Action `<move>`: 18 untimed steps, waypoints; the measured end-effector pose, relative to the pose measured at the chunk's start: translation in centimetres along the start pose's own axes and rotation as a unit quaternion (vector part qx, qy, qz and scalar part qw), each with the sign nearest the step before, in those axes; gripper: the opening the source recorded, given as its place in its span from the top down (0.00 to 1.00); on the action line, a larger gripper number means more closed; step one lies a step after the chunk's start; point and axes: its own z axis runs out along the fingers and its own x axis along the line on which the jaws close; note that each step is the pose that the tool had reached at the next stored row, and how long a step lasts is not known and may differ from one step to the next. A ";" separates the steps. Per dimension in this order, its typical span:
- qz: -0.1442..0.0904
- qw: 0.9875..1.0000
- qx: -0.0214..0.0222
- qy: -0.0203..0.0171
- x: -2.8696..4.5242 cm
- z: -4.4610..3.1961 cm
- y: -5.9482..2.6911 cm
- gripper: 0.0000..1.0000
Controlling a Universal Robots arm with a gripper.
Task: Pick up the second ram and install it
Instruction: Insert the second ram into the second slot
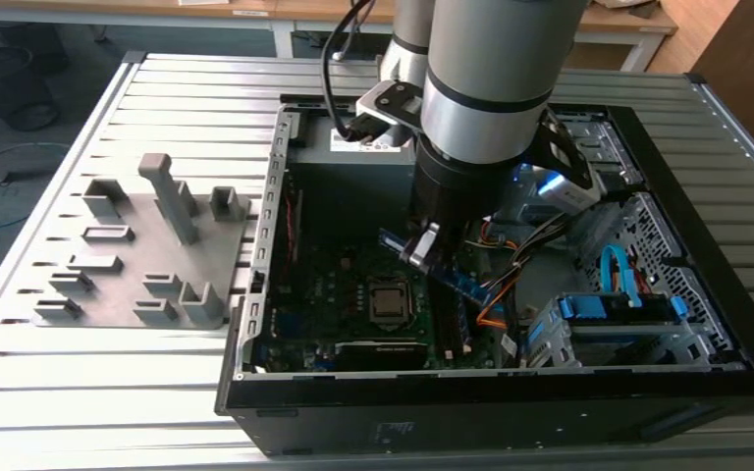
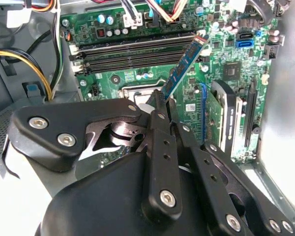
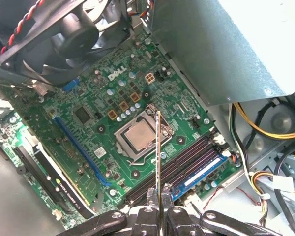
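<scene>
Gripper [image 3: 158, 195] clamped on the middle of the thin, dark blue-green second ram stick [image 3: 158, 147], its long axis slanting across the black motherboard slots [image 3: 179, 164].

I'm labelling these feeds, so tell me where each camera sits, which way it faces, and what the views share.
Exterior view: off the arm, high, looking down into the open case; shows arm and gripper.
First wrist view: on the arm, looking past the gripper at the motherboard; ram edge-on.
Second wrist view: on the arm, over the gripper's linkage; ram's face shows.
Shared: all show the gripper shut on the ram.
</scene>
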 end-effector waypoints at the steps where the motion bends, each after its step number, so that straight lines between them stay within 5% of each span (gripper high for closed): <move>1: 0.003 1.000 0.000 0.000 0.00 0.00 0.00 0.86; 18: 0.054 0.999 0.002 0.001 0.00 0.02 0.00 0.86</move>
